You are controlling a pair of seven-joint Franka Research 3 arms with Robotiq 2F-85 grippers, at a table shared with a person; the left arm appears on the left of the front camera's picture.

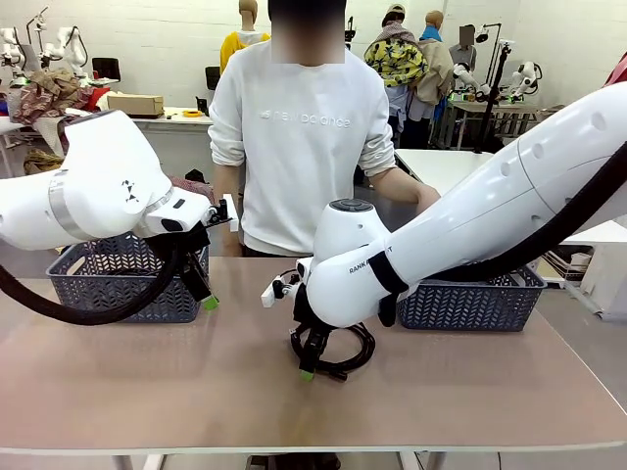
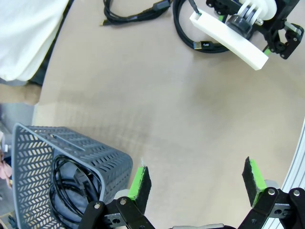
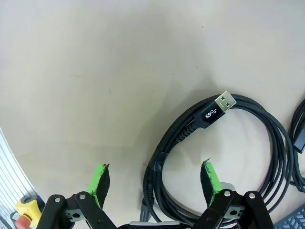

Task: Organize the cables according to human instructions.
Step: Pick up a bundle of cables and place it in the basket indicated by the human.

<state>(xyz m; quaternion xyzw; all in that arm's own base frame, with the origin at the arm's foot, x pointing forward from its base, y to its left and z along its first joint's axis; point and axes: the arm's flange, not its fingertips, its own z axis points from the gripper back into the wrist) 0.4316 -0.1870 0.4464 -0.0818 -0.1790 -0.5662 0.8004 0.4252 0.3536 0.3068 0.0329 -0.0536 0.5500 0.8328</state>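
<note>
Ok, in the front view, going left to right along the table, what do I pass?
First the left grey mesh basket → left gripper → coiled black cable, with the right gripper over it → right grey mesh basket.

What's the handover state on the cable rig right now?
Left tool: open, empty, beside the left basket.
Right tool: open, low over a coiled cable, astride one side of the coil, not closed yet.
Done: one cable lies in the left basket.
Left: the coil under the right tool, plus another cable loose on the table. What the right basket holds can't be told.
</note>
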